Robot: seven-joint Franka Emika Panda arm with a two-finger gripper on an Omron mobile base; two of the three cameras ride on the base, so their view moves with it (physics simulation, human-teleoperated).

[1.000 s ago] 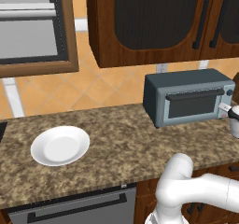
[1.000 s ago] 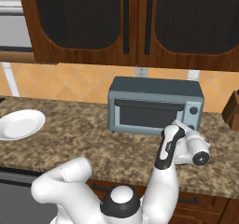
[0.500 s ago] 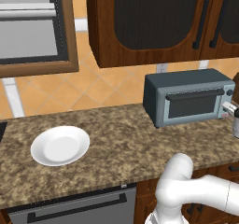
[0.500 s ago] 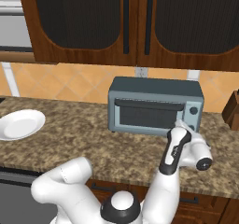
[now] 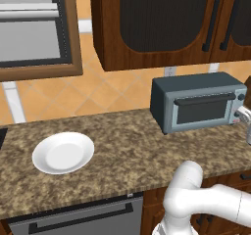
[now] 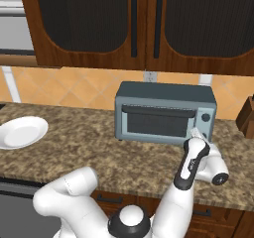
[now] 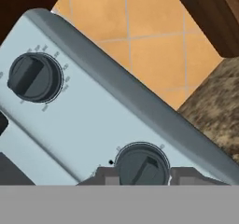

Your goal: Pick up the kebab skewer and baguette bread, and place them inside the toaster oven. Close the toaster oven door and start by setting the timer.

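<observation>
White, round-bodied robot arm [image 6: 74, 192] with dark joints

Glossy white tubular links swell into bulbous elbows; a black ring circles the base joint, a black band runs along the wrist, grey disc caps its side.

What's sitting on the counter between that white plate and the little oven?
Nothing: between the round white plate and the boxy blue-grey toaster oven there is only bare speckled brown stone countertop, seen in the left base view.

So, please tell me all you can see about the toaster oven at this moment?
The toaster oven is a boxy blue-grey metal box standing upright on the speckled stone counter, near the tiled wall. Its dark glass door is closed, with a long dark bar handle along the top. The right panel carries two round dark knobs; in the hand view the gripper is open around the lower knob. The upper knob is untouched.
</observation>
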